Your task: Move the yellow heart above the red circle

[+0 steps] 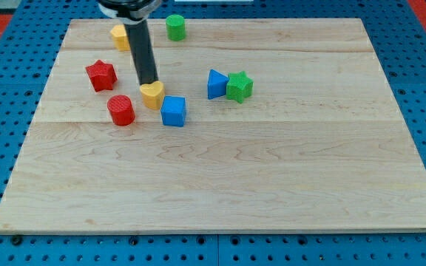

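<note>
The yellow heart (152, 94) lies on the wooden board, to the right of the red circle (121, 110) and slightly higher in the view. A small gap separates them. My tip (148, 81) stands at the heart's top edge, touching or nearly touching it. The dark rod rises from there to the view's top. The blue cube (174, 111) sits just to the heart's lower right, close to it.
A red star (101, 74) lies up and left of the red circle. A yellow block (120, 36), partly hidden by the rod, and a green cylinder (175, 27) sit near the top edge. A blue triangle (216, 84) and green star (239, 86) touch at centre right.
</note>
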